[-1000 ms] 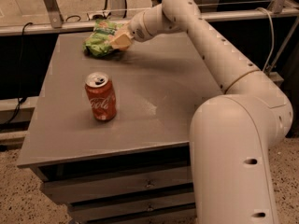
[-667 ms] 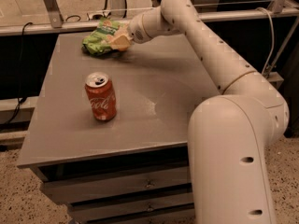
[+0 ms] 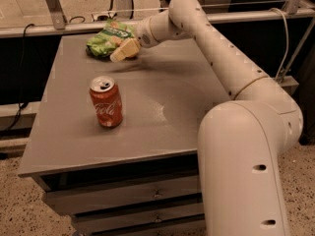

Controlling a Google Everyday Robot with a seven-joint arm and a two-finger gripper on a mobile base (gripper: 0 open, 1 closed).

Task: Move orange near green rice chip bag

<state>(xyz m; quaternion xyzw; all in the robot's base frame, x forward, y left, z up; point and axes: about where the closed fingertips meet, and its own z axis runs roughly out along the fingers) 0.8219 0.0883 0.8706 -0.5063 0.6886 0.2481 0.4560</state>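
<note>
One gripper (image 3: 123,50) is held just beside the green rice chip bag (image 3: 104,39) — spread wide open; a Coca-Cola can (image 3: 106,102) is set well nearer than the bag.

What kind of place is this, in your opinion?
Probably a lab or test workspace, not a home: a grey drawer cabinet, metal rails behind it, a speckled hard floor. The gripper is at the cabinet's far side, by the green rice chip bag.
</note>
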